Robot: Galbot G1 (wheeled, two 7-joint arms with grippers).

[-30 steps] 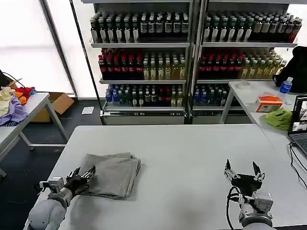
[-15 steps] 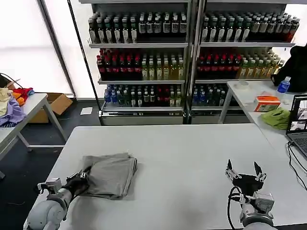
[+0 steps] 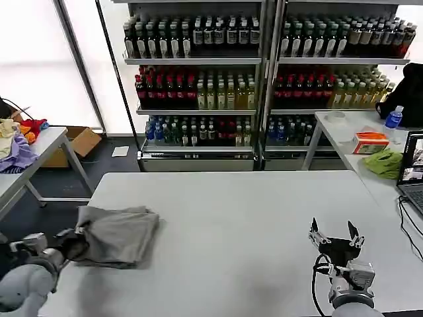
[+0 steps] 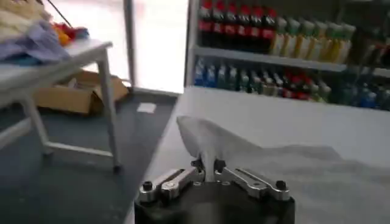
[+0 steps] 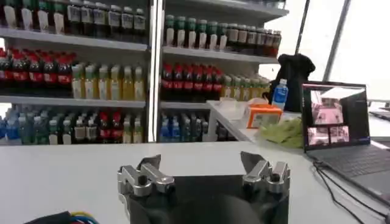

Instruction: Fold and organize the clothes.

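Observation:
A folded light grey shirt [image 3: 117,236] lies near the left edge of the white table [image 3: 238,218]. My left gripper [image 3: 74,242] is shut on the shirt's near left edge, at the table's left side. In the left wrist view a pinch of grey cloth [image 4: 210,143] rises between the closed fingers of that gripper [image 4: 208,165]. My right gripper [image 3: 336,234] hovers open over the table's front right, with nothing between its fingers [image 5: 259,167].
Drink shelves [image 3: 264,72] stand behind the table. A side table on the left holds a coloured garment pile [image 3: 16,142]. At the right, another table carries a green cloth [image 3: 384,163], an orange box [image 3: 370,142] and a laptop [image 3: 414,175].
My left gripper has pulled the folded shirt leftwards across the table, from left of centre to the left edge. The right gripper has stayed in place, open.

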